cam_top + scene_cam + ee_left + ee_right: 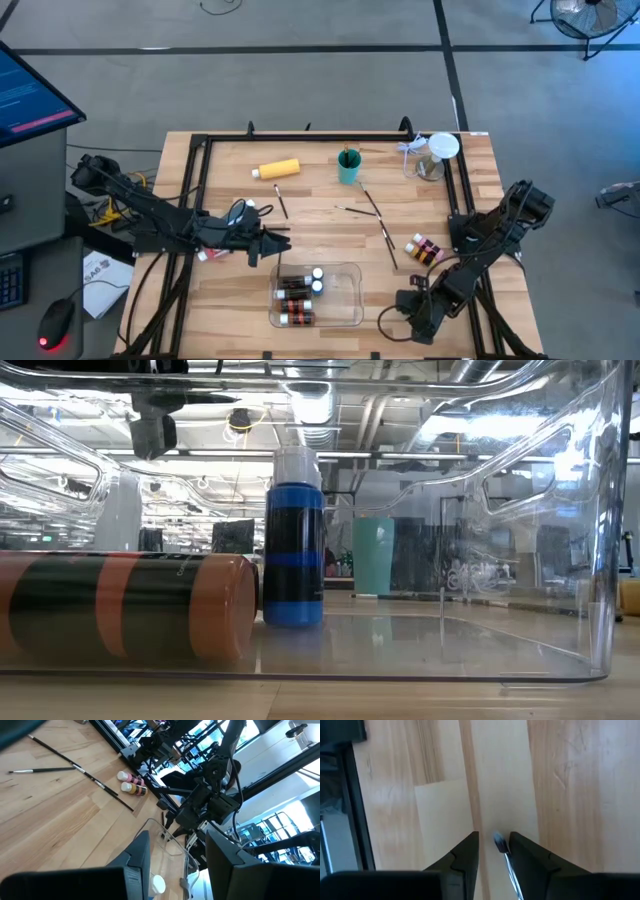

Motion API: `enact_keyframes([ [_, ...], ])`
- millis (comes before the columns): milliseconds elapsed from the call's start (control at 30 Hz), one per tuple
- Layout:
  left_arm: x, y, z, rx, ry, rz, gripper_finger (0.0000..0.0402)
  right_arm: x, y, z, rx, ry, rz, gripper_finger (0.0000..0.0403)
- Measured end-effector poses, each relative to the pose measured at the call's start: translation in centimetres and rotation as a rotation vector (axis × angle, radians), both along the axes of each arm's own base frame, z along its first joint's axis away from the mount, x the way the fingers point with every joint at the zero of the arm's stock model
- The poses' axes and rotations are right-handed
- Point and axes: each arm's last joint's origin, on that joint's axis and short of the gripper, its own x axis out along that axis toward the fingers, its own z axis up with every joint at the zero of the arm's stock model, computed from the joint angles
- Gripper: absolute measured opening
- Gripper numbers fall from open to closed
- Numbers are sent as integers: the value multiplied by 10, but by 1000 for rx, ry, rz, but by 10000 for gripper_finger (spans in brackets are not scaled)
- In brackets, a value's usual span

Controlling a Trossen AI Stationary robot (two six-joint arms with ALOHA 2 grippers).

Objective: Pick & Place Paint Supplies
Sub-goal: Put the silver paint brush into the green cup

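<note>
Clear plastic tray sits at the near-centre of the wooden table and holds brown paint bottles with white caps lying along its left half; the low view through the tray wall shows a blue bottle standing upright beside an orange-banded one lying flat. Left gripper hovers just beyond the tray's far-left corner, fingers parted with nothing between them. Right gripper is low over the table just right of the tray; its fingers stand a narrow gap apart with a thin silvery-tipped object between them, grip uncertain. Yellow bottle, teal cup, loose brushes and two small bottles remain on the table.
</note>
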Motion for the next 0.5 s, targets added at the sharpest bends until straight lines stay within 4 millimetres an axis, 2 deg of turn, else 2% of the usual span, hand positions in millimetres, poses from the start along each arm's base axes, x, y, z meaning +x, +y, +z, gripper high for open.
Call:
enact_keyframes([
  [200, 0, 0, 0, 0, 2, 0, 99, -1, -1, 0, -26, -4, 70, 107],
  [500, 0, 0, 0, 0, 2, 0, 99, -2, -1, 0, -33, -3, 83, 107],
])
